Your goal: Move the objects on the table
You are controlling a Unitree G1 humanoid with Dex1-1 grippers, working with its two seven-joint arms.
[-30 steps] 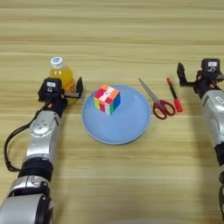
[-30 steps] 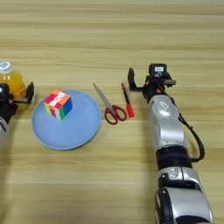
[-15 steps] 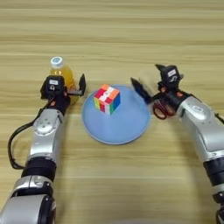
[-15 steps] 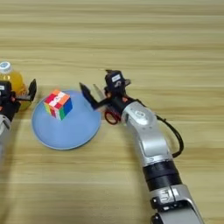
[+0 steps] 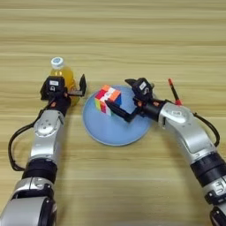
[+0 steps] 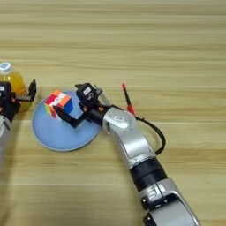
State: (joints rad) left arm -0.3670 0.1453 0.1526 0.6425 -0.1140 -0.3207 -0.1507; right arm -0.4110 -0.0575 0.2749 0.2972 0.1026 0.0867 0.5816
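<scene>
A multicoloured puzzle cube [image 5: 107,99] sits on the left part of a round light-blue plate [image 5: 110,130]. My right gripper [image 5: 125,99] is open over the plate, just right of the cube. One finger is behind the cube's far right corner and the other is in front of its near right corner. An orange-juice bottle [image 5: 58,73] with a white cap stands left of the plate. My left gripper [image 5: 66,88] is open at the bottle's middle, one finger [image 5: 82,84] pointing forward on its right. A red-and-black pen [image 5: 173,92] lies beyond the right forearm.
The wooden table [image 5: 132,35] stretches bare behind the objects and along the near edge. My right forearm [image 6: 128,141] crosses the table diagonally from the lower right to the plate.
My right arm has swung left from the table's right side, past the pen, and its open gripper now sits at the cube on the plate. The left arm has stayed by the bottle.
</scene>
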